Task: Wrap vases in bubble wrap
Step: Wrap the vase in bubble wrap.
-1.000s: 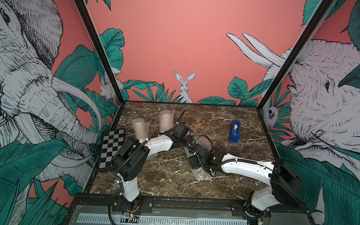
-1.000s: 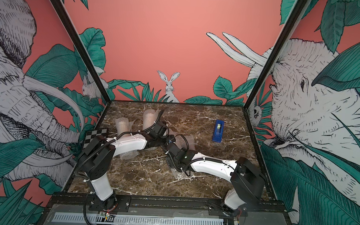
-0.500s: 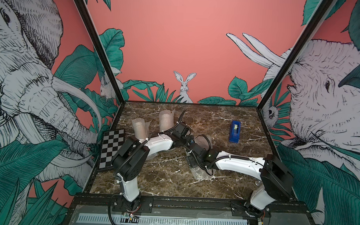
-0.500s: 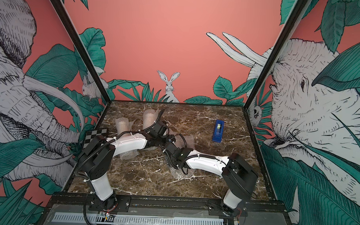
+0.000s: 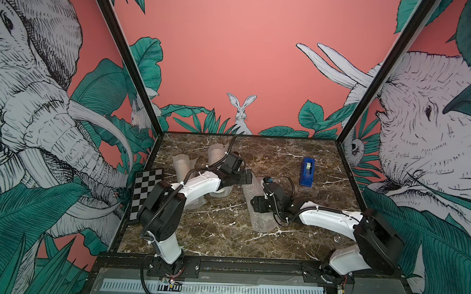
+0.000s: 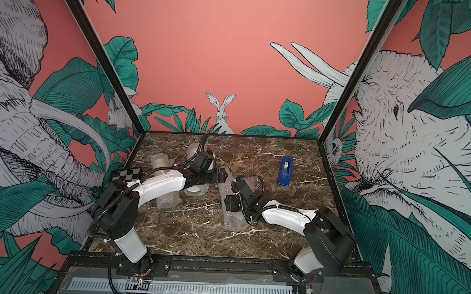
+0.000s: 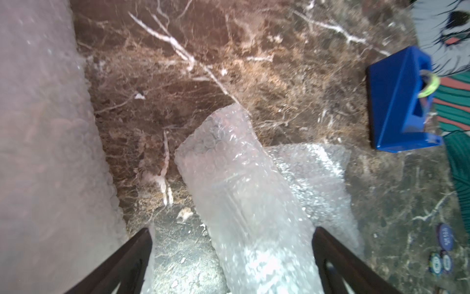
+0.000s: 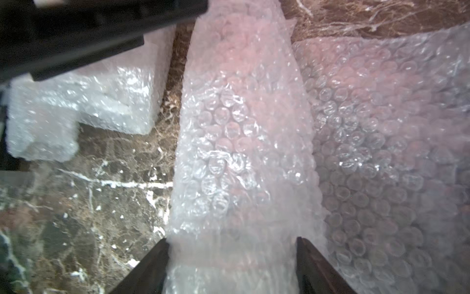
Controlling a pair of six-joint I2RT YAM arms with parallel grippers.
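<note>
Bubble wrap [image 8: 381, 152], translucent and covered in small round cells that catch the light, lies partly flat on the brown marble-patterned bench [image 5: 212, 233] and is partly wound into a long roll [image 5: 261, 221] near the bench's middle, seen in both top views. The plastic clouds whatever the roll encloses. Two long bundles of the same wrap lie on their sides on the left arm's side, one [image 5: 181, 164] just beside the other [image 5: 215, 152]. The only writing is on a few small round blue stickers [image 7: 445, 236] on the bench, and their print is too blurred to read. A blue tape dispenser [image 5: 307, 174] carries no legible label and stands well apart from the roll, and a black-and-white checkerboard [image 5: 146, 193] leans at the bench's edge. The left claw [image 7: 231, 239] is spread wide astride one end of the roll, with bare bench showing between one finger [image 7: 137, 254] and the wrap. The right claw [image 8: 231, 241] has its fingers against both flanks of the roll, but I cannot tell whether they squeeze it.
</note>
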